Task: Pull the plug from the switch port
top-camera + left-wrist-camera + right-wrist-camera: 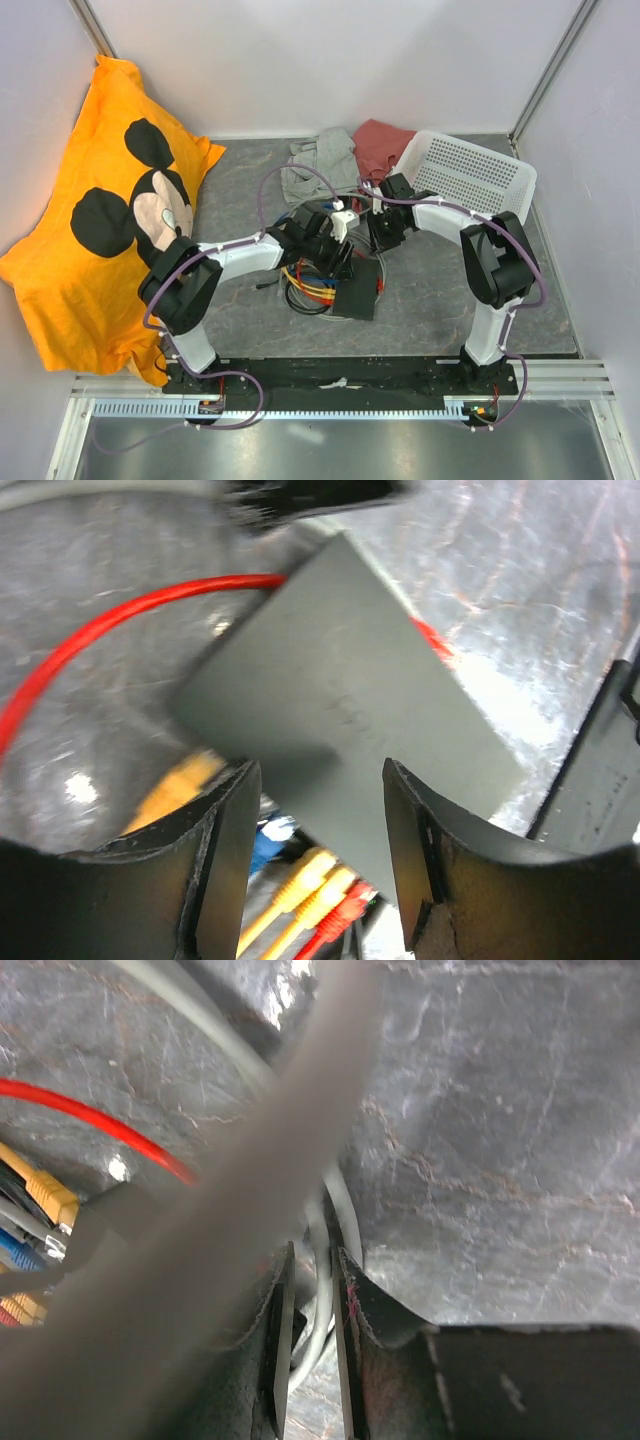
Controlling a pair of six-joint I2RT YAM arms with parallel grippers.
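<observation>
The switch box (358,298) was laid on the table (440,295), cables (305,287) were bunched at its left, and a basket (475,170) was set behind, rightward.

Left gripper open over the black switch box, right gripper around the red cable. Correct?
Not quite: the cable colour is wrong. In the right wrist view the right gripper is part open around a pale grey cable. The red cable lies off to the side, clear of the fingers. The rest holds: the left wrist view shows the left gripper open over the black switch box.
</observation>
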